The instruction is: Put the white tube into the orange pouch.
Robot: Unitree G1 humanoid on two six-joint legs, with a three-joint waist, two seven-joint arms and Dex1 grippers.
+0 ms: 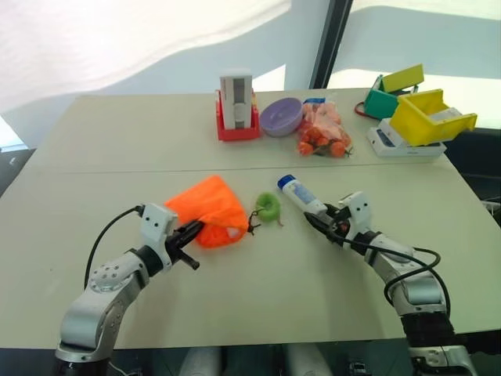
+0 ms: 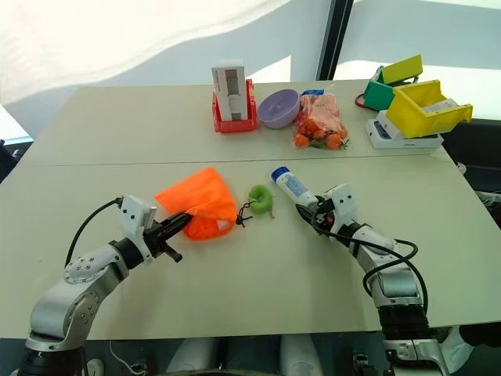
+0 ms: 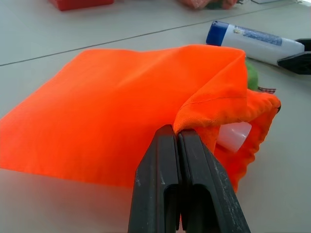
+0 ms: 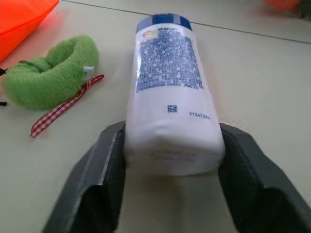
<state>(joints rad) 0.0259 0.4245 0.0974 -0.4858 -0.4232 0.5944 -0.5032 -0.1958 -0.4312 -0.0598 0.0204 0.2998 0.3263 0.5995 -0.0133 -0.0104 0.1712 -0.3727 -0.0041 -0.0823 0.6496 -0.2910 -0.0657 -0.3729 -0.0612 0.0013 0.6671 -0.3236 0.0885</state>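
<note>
The orange pouch (image 1: 207, 207) lies on the table left of centre, its mouth facing right. My left gripper (image 1: 196, 229) is shut on the pouch's upper rim (image 3: 209, 104), holding the mouth slightly agape. A lime-green fuzzy ring with a red-checked ribbon lies just right of the pouch. Further right lies the white tube (image 1: 300, 194), flat, its blue cap pointing away from me. My right gripper (image 1: 322, 213) grips the tube's near end (image 4: 170, 141), a finger pressed to each side.
At the table's far side stand a grey-white box in a red base (image 1: 237, 110), a purple bowl (image 1: 282, 116) and a clear bag of orange-red lumps (image 1: 321, 129). Yellow (image 1: 430, 117) and green (image 1: 387, 94) bins sit far right.
</note>
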